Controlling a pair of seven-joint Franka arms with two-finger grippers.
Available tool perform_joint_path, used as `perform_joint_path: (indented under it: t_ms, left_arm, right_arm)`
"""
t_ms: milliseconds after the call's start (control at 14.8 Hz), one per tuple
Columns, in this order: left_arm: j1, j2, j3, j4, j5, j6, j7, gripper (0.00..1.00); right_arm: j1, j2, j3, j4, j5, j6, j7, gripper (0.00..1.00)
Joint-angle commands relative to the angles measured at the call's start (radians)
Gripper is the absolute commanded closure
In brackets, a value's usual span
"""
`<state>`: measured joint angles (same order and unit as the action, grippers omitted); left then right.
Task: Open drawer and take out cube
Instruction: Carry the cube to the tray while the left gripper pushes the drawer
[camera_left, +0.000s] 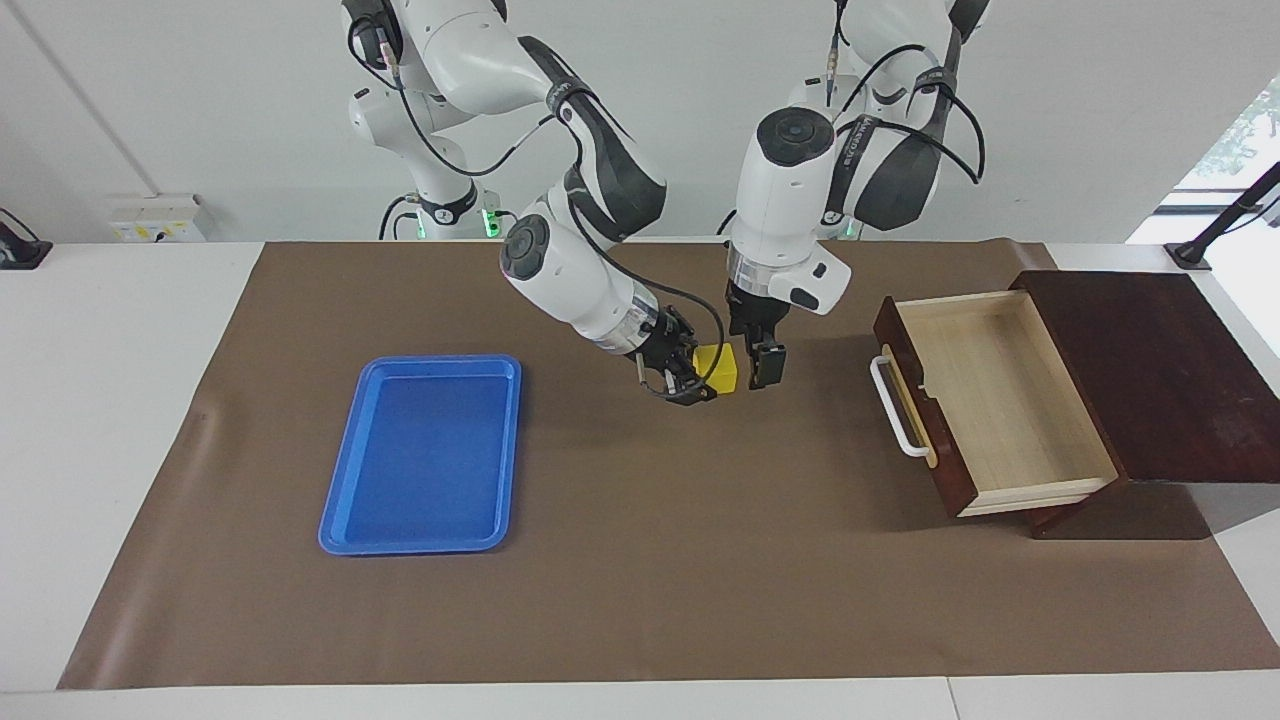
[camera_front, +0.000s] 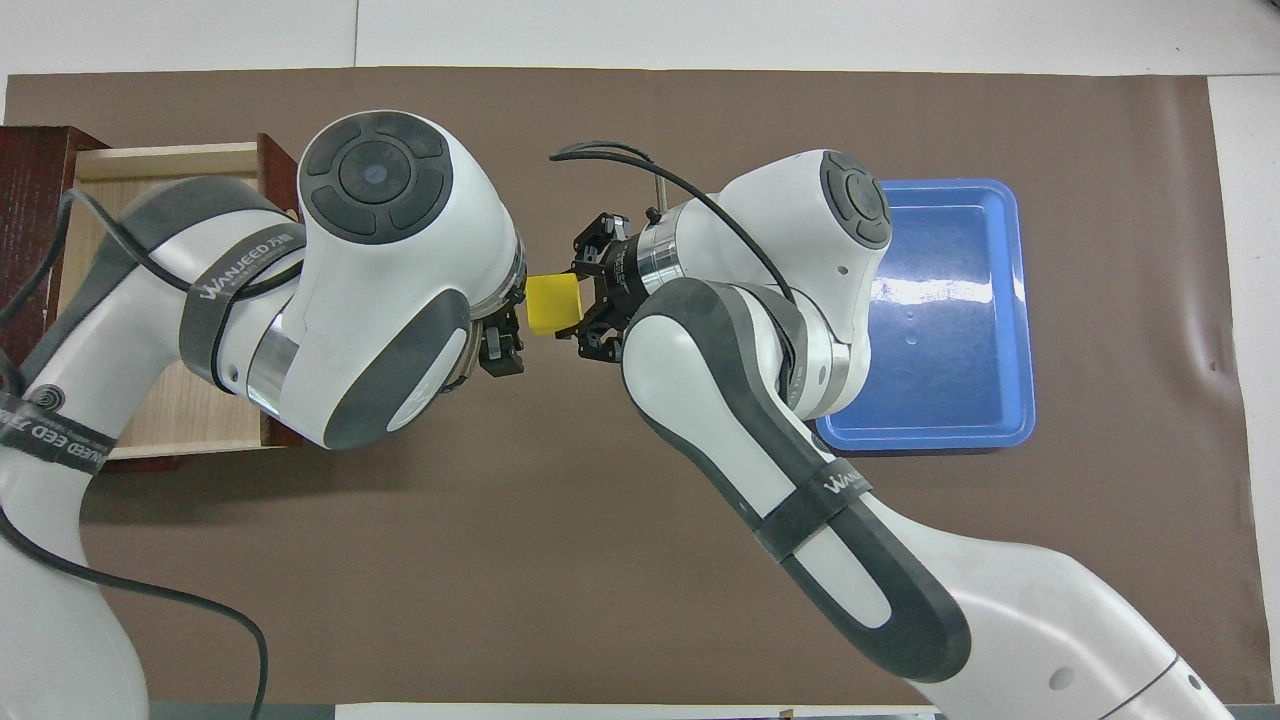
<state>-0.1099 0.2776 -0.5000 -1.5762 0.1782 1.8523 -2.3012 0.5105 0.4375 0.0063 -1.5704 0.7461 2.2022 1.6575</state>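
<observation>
We are looking at two grippers meeting in the air over the middle of the brown mat (camera_left: 640, 560). The right gripper (camera_left: 692, 381) is reaching in from the right arm's side, tilted down, and its fingers are clamping the yellow cube (camera_left: 718, 368); in the overhead view the cube (camera_front: 553, 304) is sticking out from that gripper's (camera_front: 583, 306) tips toward the left arm. The cube is hanging above the mat, between the blue tray (camera_left: 345, 520) and the drawer (camera_left: 1000, 400), not resting on anything that we can see.

The left gripper (camera_left: 764, 365) is pointing straight down just beside the cube, on the drawer's side of it. In the facing view its fingers are standing clear of the cube with a narrow gap showing, so we are reading its jaws as spread and holding nothing. From overhead the left arm's wrist is covering most of that gripper (camera_front: 505, 335), and only a dark fingertip is showing next to the cube.

The drawer is standing pulled out of its dark wooden box (camera_left: 1160, 370) at the left arm's end of the table, its pale interior showing bare wood.
</observation>
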Motion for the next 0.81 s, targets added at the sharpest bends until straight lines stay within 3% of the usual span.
perform_joint_path:
  t_ms: [0,271,475,746]
  left_arm:
    - [0.015,-0.008,0.059,0.001,0.014,-0.016,0.014,0.0]
    - [0.035,-0.027,0.191,-0.036,0.009,-0.042,0.116,0.0]
    - [0.035,-0.078,0.242,-0.148,0.007,-0.016,0.222,0.0]
    - [0.035,-0.086,0.302,-0.169,0.003,0.005,0.261,0.0]
  right_arm:
    - [-0.055,0.003,0.006,0.006,0.013,-0.041,-0.073,1.0]
    - [-0.18,-0.003,0.006,0.001,0.013,-0.142,-0.201,1.0]
    - [-0.32,-0.022,0.006,-0.051,0.013,-0.231,-0.373,1.0]
    - [-0.441,-0.037,0.0,-0.106,0.001,-0.259,-0.423,1.0]
